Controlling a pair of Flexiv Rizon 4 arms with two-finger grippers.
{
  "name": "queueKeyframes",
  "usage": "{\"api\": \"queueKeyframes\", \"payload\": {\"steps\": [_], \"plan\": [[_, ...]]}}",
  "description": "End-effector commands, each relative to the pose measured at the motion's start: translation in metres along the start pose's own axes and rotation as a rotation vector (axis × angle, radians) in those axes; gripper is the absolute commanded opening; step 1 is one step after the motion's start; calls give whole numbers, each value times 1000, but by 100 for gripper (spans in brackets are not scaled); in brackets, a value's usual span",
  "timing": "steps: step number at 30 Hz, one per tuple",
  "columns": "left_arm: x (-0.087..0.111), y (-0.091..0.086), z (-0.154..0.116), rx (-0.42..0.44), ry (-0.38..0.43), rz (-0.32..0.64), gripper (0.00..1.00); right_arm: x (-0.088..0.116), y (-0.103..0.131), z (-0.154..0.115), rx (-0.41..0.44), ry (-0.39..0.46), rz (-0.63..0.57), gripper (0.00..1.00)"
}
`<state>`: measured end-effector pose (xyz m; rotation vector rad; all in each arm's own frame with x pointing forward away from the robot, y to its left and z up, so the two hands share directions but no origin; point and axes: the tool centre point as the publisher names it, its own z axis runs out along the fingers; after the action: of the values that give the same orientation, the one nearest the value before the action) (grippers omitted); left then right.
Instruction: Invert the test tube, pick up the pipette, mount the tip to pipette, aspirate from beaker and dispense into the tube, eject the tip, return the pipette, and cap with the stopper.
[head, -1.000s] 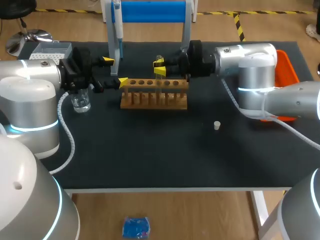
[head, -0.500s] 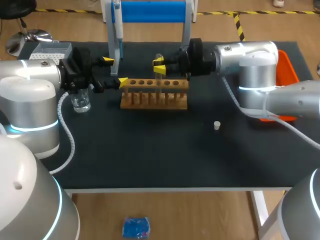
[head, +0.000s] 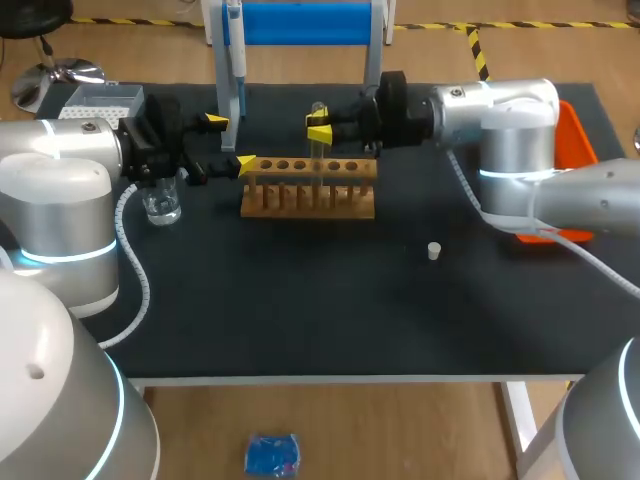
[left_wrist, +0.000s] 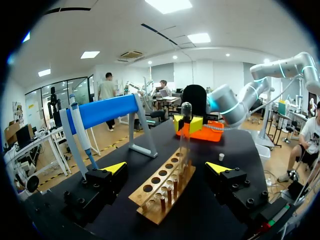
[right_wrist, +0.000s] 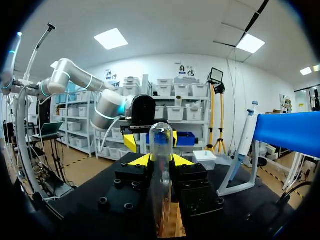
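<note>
A clear test tube (head: 319, 108) stands upright with its rounded end on top, over the wooden rack (head: 308, 190). My right gripper (head: 320, 131) is shut on it from the right side. In the right wrist view the test tube (right_wrist: 161, 150) rises between the yellow tips of the right gripper (right_wrist: 161, 160). My left gripper (head: 230, 142) is open at the rack's left end, holding nothing. In the left wrist view the left gripper (left_wrist: 166, 167) straddles the rack (left_wrist: 165, 187), with the tube (left_wrist: 186, 135) further along it. The pipette (head: 235, 60) hangs on the blue stand.
A glass beaker (head: 162, 205) stands under my left wrist. A small white stopper (head: 434, 251) lies right of the rack. The tip box (head: 105, 98) sits at the back left. An orange tray (head: 577, 125) lies at the back right. The blue stand (head: 300, 22) is behind the rack.
My right gripper has risen a little with the test tube, drawing it up out of the rack. The left arm has stayed still.
</note>
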<state>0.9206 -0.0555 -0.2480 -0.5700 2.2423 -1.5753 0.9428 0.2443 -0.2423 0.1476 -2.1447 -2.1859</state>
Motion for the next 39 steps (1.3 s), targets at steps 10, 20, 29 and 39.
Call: {"api": "queueKeyframes", "payload": {"steps": [10, 20, 29, 39], "plan": [[1, 1, 1, 4, -6, 1, 100, 5, 14, -1, 1, -5, -12, 0], [1, 1, 1, 4, -6, 1, 100, 7, 28, -1, -6, -6, -14, 0], [1, 1, 1, 4, -6, 1, 100, 12, 45, -5, -3, -10, -33, 0], [1, 1, 1, 4, -6, 1, 100, 20, 59, -13, 15, -25, -52, 0]]}}
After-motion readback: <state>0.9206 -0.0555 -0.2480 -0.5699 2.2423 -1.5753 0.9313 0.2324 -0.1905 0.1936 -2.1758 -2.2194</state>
